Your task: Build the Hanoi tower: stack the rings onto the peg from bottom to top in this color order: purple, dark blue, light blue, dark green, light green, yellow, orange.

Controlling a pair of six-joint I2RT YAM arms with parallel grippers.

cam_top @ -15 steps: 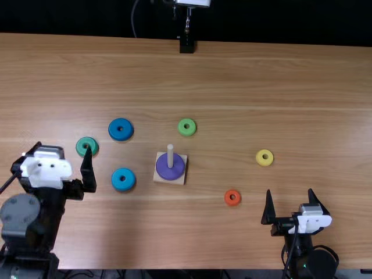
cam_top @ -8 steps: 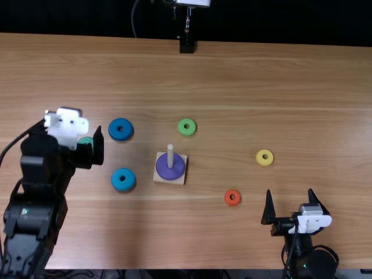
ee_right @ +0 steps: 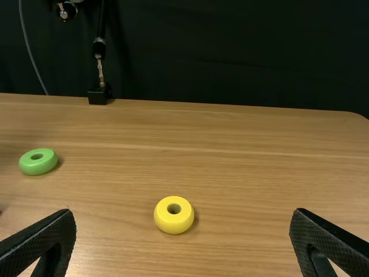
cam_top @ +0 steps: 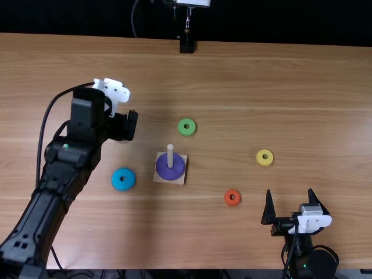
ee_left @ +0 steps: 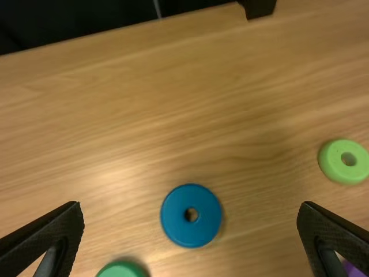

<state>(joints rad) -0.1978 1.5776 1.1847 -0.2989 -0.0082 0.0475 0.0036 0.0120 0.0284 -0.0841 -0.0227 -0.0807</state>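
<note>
At left gripper (cam_top: 125,127): opened wide, empty. In the left wrist view, centred between its fingers but lower, on the table (cam_top: 261,75): dark blue ring (ee_left: 176,216). At right gripper (cam_top: 289,193): opened wide, empty, with yellow ring (ee_right: 173,226) beyond the fingertips. Seen in the left wrist view: dark green ring (ee_left: 121,270), near the dark blue one. Seen in the top view: light blue ring (cam_top: 117,181), orange ring (cam_top: 227,199), and purple ring (cam_top: 165,172) around peg (cam_top: 170,154).
</note>
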